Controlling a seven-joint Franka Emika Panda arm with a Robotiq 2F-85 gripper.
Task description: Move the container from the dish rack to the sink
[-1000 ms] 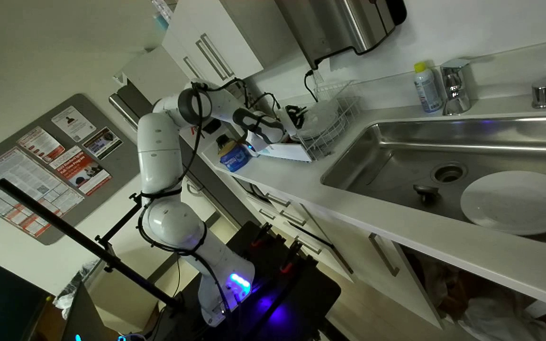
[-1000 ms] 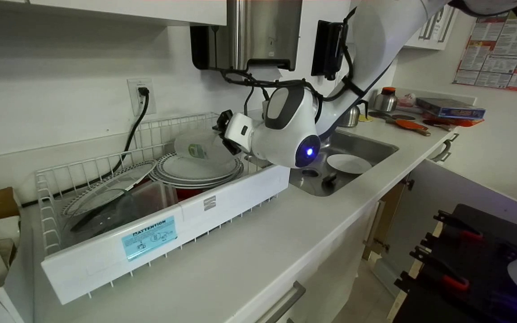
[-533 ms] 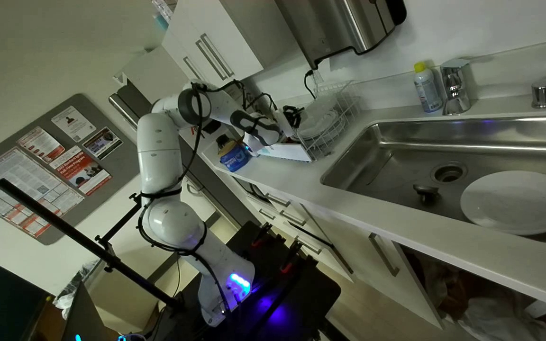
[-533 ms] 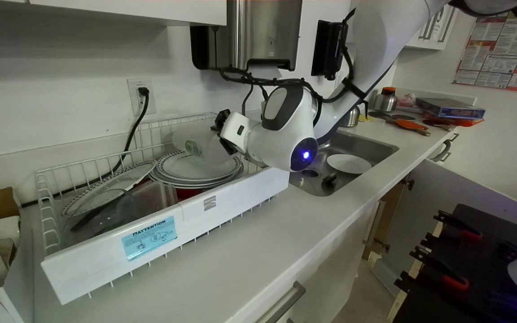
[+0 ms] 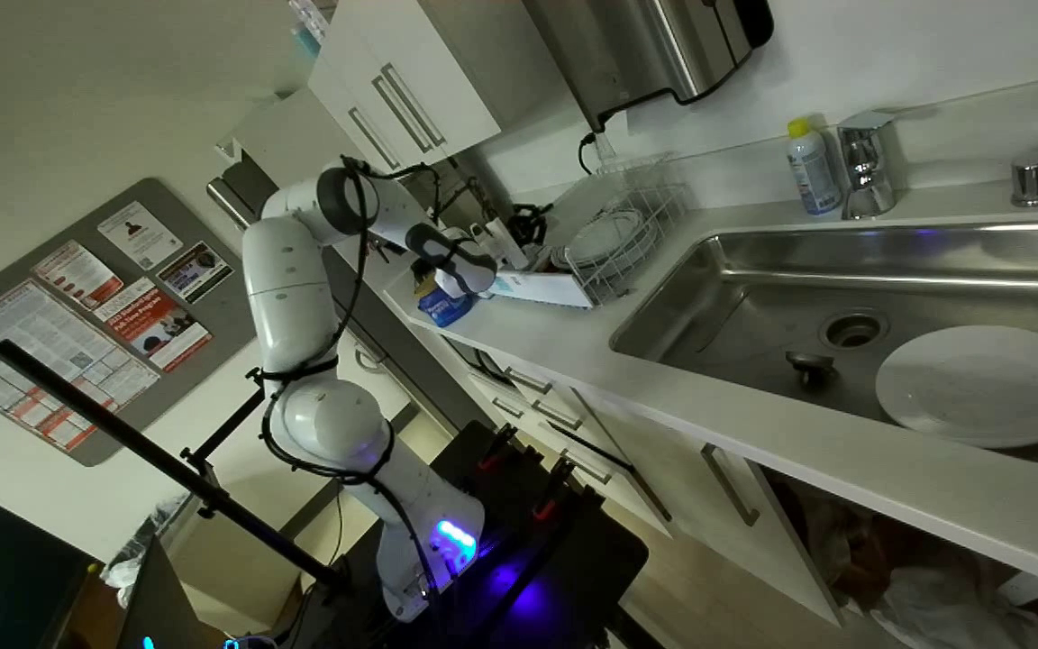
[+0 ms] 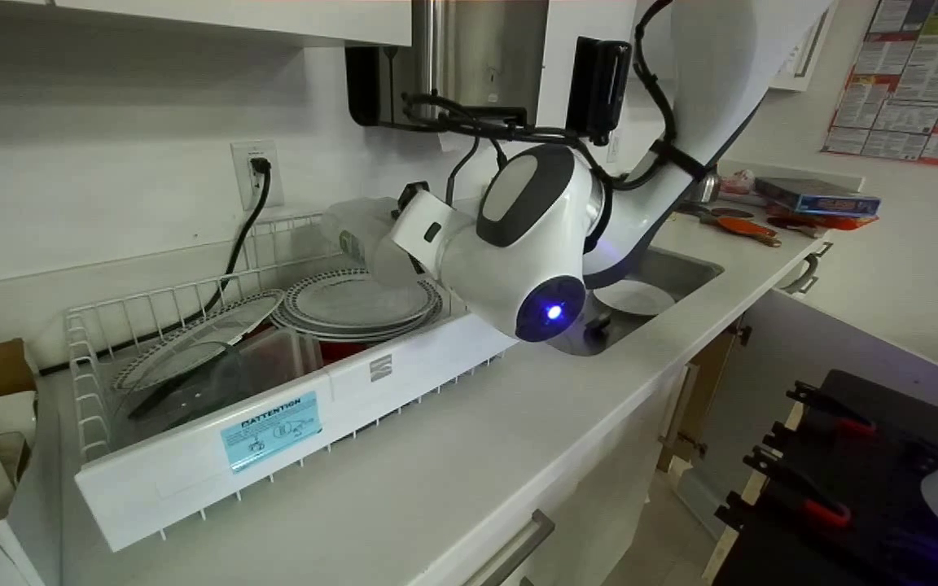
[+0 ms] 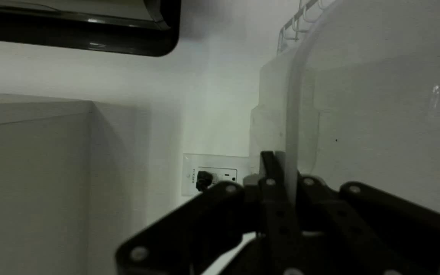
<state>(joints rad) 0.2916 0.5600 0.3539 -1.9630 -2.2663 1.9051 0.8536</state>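
The container is a translucent pale tub with a green label (image 6: 352,244), held tilted over the plates in the dish rack (image 6: 428,358). It also shows in an exterior view (image 5: 584,205) and fills the right of the wrist view (image 7: 380,126). My gripper (image 7: 287,172) is shut on its rim, one finger on each side of the wall. In an exterior view the gripper (image 6: 405,218) is partly hidden by the hand. I cannot tell whether the container's lower edge touches the plates. The steel sink (image 5: 726,333) stands beyond the rack, with a white plate in it.
Stacked plates (image 6: 355,305) and a clear tub (image 6: 261,366) lie in the rack. A steel dispenser (image 5: 654,45) and a cabinet (image 6: 192,16) hang above. A spray can (image 5: 813,171) and the tap (image 5: 865,171) stand behind the sink. A plugged cord (image 6: 245,232) runs behind the rack.
The container has risen off the plate stack and tilted, showing more of the plates. The arm and gripper have moved with it, leftward away from the sink in an exterior view. The grip has closed.
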